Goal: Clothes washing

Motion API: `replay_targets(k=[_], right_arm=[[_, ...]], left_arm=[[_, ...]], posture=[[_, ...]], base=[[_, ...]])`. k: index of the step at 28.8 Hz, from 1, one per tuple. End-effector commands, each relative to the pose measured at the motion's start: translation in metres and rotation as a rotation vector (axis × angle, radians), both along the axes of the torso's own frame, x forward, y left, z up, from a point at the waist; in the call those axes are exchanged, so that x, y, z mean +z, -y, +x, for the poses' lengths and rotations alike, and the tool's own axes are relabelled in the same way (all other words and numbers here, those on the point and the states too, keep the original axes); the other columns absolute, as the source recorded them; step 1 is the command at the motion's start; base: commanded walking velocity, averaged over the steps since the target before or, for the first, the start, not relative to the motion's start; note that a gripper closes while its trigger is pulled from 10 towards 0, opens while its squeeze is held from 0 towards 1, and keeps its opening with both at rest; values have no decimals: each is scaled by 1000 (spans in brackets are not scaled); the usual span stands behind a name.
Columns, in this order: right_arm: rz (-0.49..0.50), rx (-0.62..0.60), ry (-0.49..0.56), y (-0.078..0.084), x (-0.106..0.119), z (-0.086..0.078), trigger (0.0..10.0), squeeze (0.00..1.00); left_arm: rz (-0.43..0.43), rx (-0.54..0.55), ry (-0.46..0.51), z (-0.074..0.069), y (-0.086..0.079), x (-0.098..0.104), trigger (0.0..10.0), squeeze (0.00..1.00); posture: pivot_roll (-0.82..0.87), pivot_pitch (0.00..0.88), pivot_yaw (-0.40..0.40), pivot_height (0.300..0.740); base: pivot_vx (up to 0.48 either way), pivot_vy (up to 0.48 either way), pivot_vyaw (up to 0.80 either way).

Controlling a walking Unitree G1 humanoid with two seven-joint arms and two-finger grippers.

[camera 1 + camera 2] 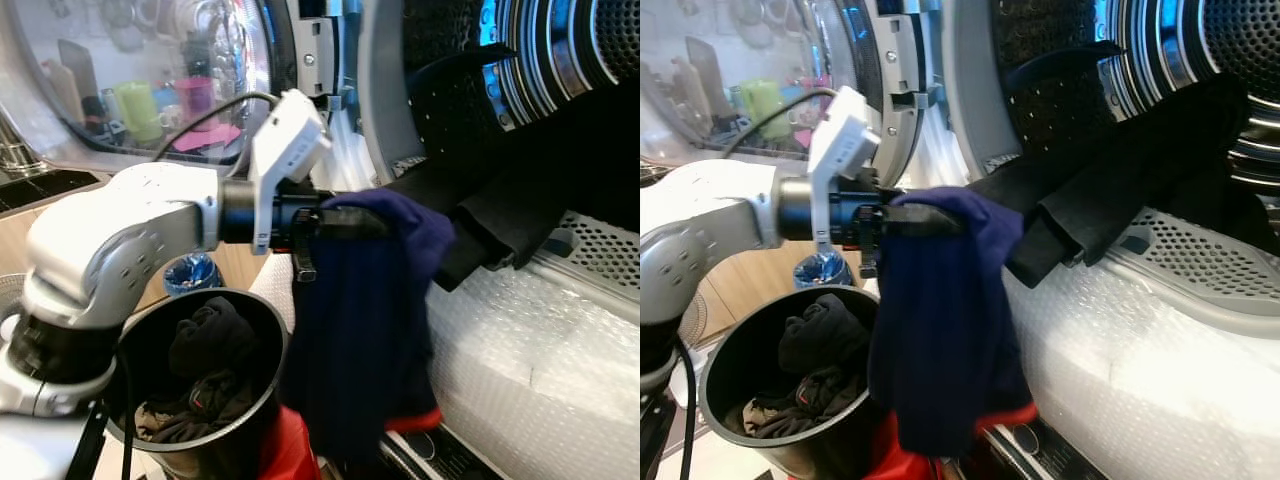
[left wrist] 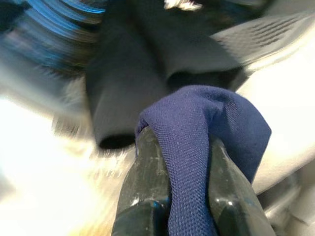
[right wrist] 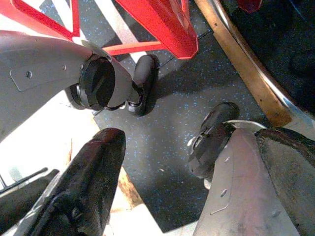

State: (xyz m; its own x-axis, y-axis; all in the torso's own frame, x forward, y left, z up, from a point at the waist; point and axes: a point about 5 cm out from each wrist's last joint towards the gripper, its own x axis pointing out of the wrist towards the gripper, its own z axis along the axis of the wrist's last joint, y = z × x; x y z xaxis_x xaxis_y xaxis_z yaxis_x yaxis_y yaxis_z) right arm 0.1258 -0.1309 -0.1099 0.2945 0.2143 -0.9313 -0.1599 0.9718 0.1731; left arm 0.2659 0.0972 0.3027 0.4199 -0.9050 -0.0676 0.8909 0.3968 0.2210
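Beside the washing machine's open drum mouth (image 1: 1200,60), the round black bucket of dark clothes (image 1: 200,385) sits lowest; above it the left gripper (image 1: 335,222), clamped on a hanging navy knit garment (image 1: 365,330), is unloading; next it must move away from the black cloth (image 1: 1110,190) draped over the rim, down to the bucket; right gripper (image 3: 157,162) hangs parted near the floor

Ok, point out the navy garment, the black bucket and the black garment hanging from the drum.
navy garment (image 1: 365,330), left eye view, middle of the hanging cloth.
black bucket (image 1: 262,318), left eye view, right rim.
black garment (image 1: 1120,190), right eye view, fold over the drum's lip.
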Motion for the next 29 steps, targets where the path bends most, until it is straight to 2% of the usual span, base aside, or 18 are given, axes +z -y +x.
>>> replay_targets(k=[1,5,6,7,9,11,12,15,19,29], right_arm=[[3,-3,-2,-2,0,-2,10000,0],[-9,-20,-7,3,-1,-4,10000,0],[-9,-20,-7,3,-1,-4,10000,0],[-13,-19,-3,6,-2,-5,10000,0],[-14,-19,-1,7,-2,-5,10000,0],[-17,-25,4,8,-1,-4,10000,0],[-20,-31,6,10,-1,-4,10000,0],[-25,-39,8,13,-1,-4,10000,0],[-36,-15,3,16,-2,-6,10000,0],[-41,59,-16,18,-4,-15,10000,0]], left_arm=[[5,65,12,-6,2,-9,10000,0],[6,164,-6,-13,8,-37,10000,0],[6,164,-6,-13,8,-37,10000,0],[-68,309,36,-11,10,-43,10000,0],[-85,344,48,-10,10,-44,10000,0],[-96,426,107,-11,7,-44,10000,0],[-126,516,157,-12,3,-42,10000,0],[-156,612,216,-12,-3,-39,10000,0],[-186,655,224,-15,-4,-41,10000,0],[-182,677,235,-20,-3,-50,10000,0]], posture=[[337,1,23,740],[327,18,14,740],[327,18,14,740],[316,26,7,740],[316,26,7,740],[312,29,0,740],[311,29,-13,740],[314,30,-24,740],[327,33,-44,740],[336,26,-55,740]], base=[[0,0,0],[0,0,0],[0,0,0],[0,0,0],[0,0,0],[0,0,0],[0,0,0],[0,0,0],[0,0,-222],[0,0,-759]])
